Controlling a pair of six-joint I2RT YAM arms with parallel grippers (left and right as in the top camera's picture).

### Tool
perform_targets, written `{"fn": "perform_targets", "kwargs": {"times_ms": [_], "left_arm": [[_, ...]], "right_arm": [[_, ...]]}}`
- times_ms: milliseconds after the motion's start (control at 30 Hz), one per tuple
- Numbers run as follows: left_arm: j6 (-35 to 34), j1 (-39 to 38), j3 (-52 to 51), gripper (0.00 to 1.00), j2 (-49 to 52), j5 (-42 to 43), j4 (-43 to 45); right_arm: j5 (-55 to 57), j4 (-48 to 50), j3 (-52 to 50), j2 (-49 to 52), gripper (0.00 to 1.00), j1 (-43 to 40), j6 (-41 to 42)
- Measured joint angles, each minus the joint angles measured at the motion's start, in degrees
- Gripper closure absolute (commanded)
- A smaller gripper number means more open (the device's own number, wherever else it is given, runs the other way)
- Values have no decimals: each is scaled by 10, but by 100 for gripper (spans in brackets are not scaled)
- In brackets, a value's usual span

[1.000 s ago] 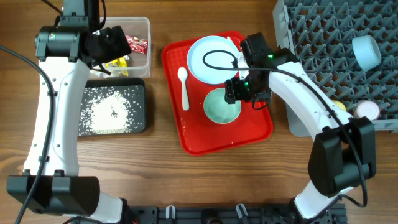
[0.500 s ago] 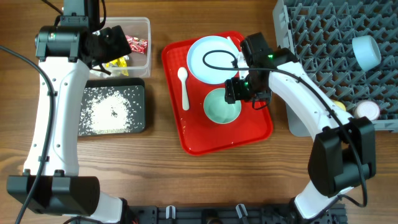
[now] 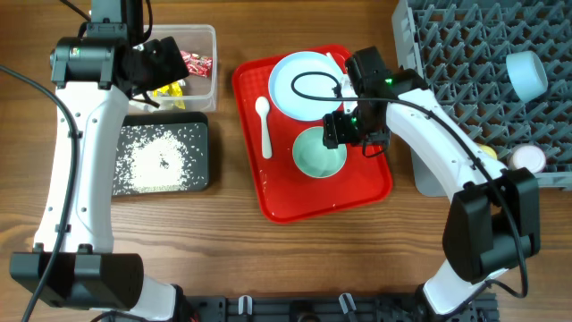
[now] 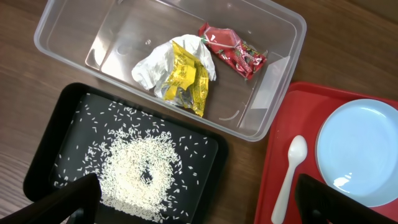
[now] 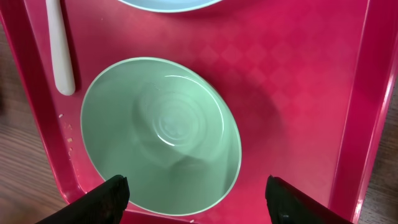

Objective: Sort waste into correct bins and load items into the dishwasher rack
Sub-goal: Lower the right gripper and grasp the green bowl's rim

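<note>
A pale green-blue bowl [image 3: 317,155] [image 5: 161,134] sits on the red tray [image 3: 357,192], with a pale blue plate [image 3: 302,85] behind it and a white spoon [image 3: 264,125] to its left. My right gripper [image 3: 356,131] [image 5: 199,200] is open and empty, its fingers spread over the bowl's back right edge. My left gripper [image 3: 157,66] [image 4: 198,204] is open and empty above the bins. The clear bin [image 4: 74,25] holds a yellow wrapper [image 4: 188,78], a white napkin [image 4: 149,68] and a red wrapper [image 4: 233,50]. The black bin [image 4: 205,149] holds rice grains [image 4: 140,171].
The grey dishwasher rack [image 3: 465,80] stands at the right, with a pale blue bowl [image 3: 525,73] in it and a pinkish-white cup [image 3: 527,159] at its near edge. The right arm's black cable loops over the plate. Bare wood lies in front of the tray.
</note>
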Motion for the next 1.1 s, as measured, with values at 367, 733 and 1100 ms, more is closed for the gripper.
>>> {"fn": "perform_targets", "kwargs": {"times_ms": [367, 733, 1100], "left_arm": [[0, 0, 0, 0, 0, 0, 0], [0, 0, 0, 0, 0, 0, 0], [0, 0, 0, 0, 0, 0, 0]], "right_arm": [[0, -3, 0, 0, 24, 0, 0], [0, -9, 0, 0, 24, 0, -2], [0, -15, 0, 0, 25, 0, -2]]}}
